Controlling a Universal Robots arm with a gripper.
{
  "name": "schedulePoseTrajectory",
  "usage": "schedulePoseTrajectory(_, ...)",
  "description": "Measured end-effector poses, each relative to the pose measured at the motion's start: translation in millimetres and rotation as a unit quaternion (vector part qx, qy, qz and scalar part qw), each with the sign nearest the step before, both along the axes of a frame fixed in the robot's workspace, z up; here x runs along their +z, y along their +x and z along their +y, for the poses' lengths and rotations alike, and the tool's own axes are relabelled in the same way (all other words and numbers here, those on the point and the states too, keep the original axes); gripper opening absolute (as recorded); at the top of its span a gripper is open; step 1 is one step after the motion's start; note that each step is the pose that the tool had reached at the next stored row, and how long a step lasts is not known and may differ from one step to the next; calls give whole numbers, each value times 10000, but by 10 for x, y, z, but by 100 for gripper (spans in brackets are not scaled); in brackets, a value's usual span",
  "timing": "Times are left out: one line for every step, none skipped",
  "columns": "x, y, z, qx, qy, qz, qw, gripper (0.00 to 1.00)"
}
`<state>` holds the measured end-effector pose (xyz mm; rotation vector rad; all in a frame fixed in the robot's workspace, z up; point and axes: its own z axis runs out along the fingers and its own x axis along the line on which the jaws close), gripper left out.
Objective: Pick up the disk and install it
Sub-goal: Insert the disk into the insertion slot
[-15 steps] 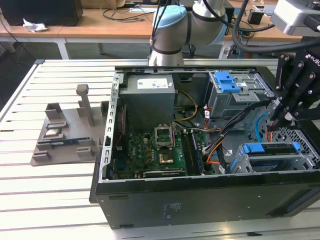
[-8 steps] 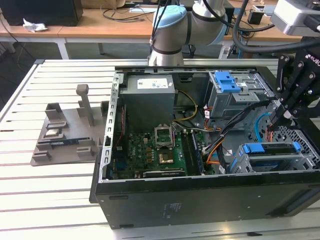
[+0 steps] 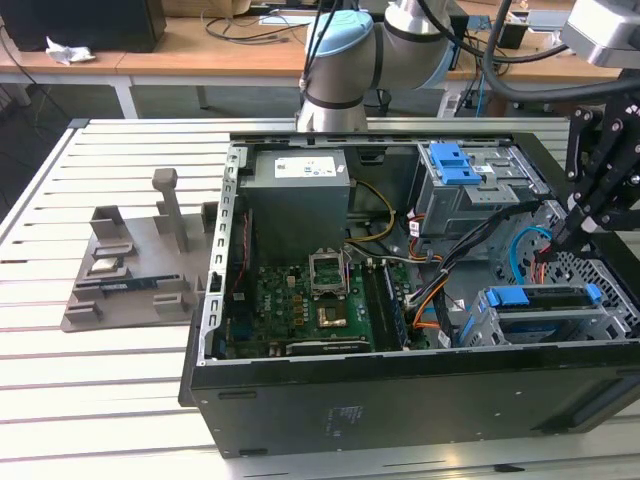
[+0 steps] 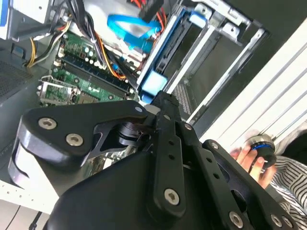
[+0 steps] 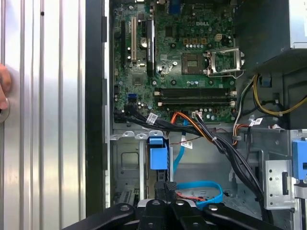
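Open computer case (image 3: 400, 380), disk (image 3: 545, 300) seated just below the hand (image 3: 570, 235)

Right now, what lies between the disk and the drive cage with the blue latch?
In the exterior view, black cables and a looped blue cable cross between disk and cage.

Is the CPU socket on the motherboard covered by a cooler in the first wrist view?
No. The CPU socket lies bare, its metal retention frame swung open beside it.

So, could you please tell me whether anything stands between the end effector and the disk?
Nothing visible does. In the first wrist view the end effector is right next to the blue-framed end of the disk in the drive cage. The looped blue cable lies beside it, not between them.
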<state>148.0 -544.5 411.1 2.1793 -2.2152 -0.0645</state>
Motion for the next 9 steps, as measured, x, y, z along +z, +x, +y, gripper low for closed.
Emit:
schedulePoseTrajectory(-12,26,7,1,-17,4,10000,11)
schedulePoseTrajectory(-24,45,12,1,-32,7,10000,11)
schedulePoseTrajectory(-36,60,15,0,-41,10,10000,11)
schedulePoseTrajectory(-52,78,18,1,-49,14,10000,11)
schedulePoseTrajectory(-70,94,19,0,-56,17,10000,11)
schedulePoseTrajectory(-82,104,20,0,-60,19,10000,11)
schedulePoseTrajectory(-94,117,20,0,-63,21,10000,11)
schedulePoseTrajectory(-102,126,21,0,-65,21,10000,11)
schedulePoseTrajectory(-112,135,21,0,-65,22,10000,11)
